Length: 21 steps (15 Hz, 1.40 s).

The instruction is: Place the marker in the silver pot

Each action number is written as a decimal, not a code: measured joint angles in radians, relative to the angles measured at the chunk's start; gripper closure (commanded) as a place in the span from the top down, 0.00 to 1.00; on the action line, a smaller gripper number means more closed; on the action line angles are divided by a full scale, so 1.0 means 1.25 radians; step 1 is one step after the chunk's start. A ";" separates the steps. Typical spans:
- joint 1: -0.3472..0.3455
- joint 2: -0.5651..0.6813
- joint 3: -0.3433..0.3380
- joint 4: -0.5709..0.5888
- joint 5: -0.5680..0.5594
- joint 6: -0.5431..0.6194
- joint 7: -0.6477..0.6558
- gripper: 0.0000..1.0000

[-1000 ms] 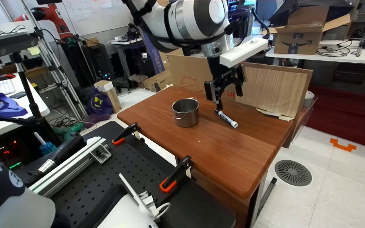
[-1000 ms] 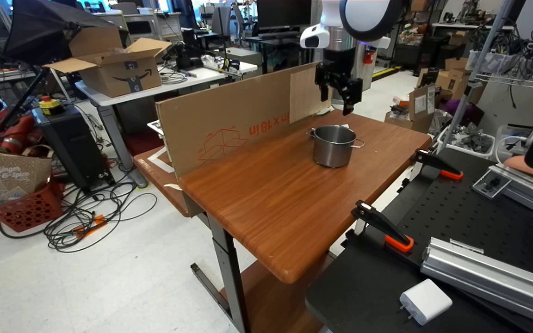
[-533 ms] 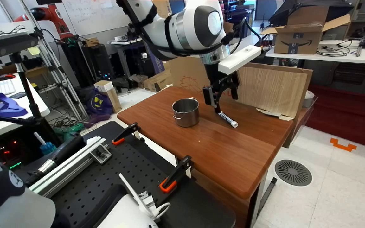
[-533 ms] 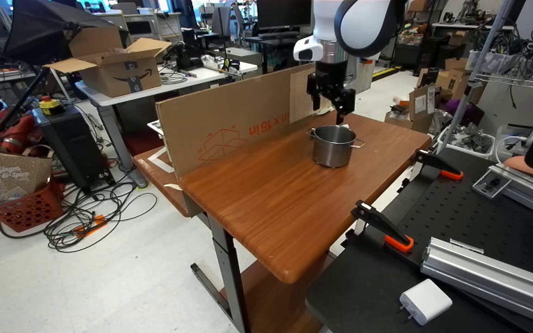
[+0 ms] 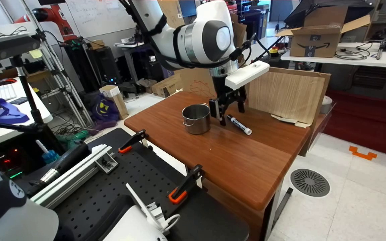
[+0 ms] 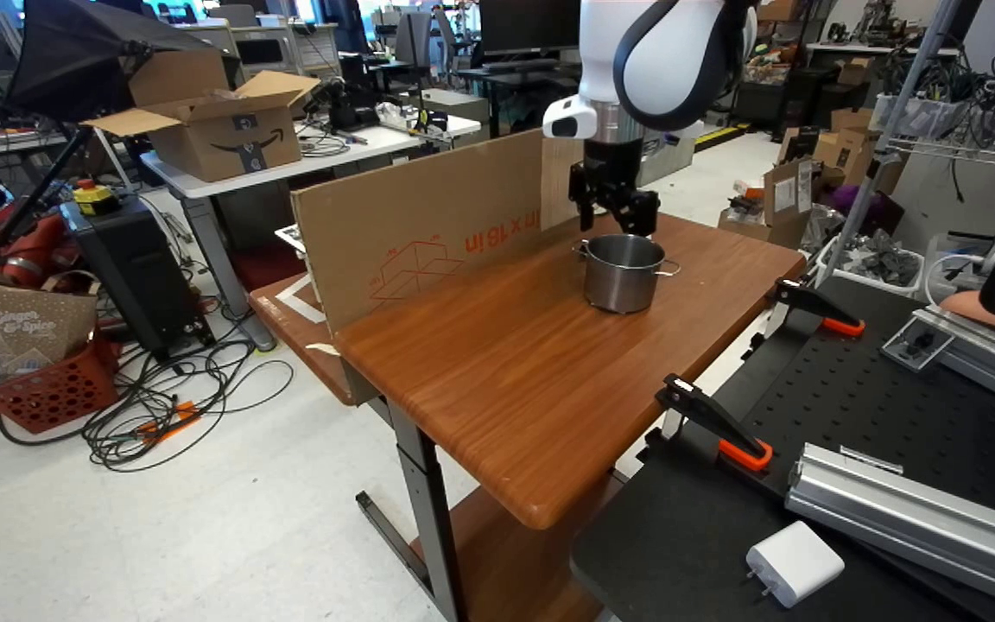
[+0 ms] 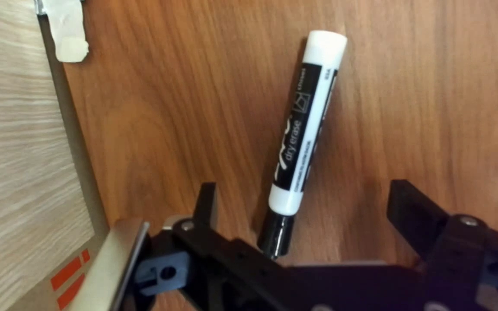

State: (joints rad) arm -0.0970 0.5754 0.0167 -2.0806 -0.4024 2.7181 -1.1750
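On the table (image 7: 413, 95), the marker (image 7: 304, 129) shows between the gripper's (image 7: 303, 190) parted fingers (image 7: 206, 203).

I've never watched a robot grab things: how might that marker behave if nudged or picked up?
The marker may roll if nudged sideways: it looks cylindrical and lies on the flat tabletop. Its glossy black cap may be slippery. Straight and plastic-looking, it probably won't bend.

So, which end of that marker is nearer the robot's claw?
The glossy black end of the marker. In the wrist view it points toward the gripper, while the white end points away.
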 measured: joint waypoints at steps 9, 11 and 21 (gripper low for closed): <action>-0.046 0.021 0.025 0.050 0.074 -0.005 -0.051 0.80; -0.045 0.039 0.024 0.065 0.074 -0.006 -0.051 0.85; -0.040 0.079 0.017 0.125 0.073 -0.051 -0.051 0.26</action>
State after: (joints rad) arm -0.1466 0.6745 0.0386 -1.9246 -0.3111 2.6545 -1.2391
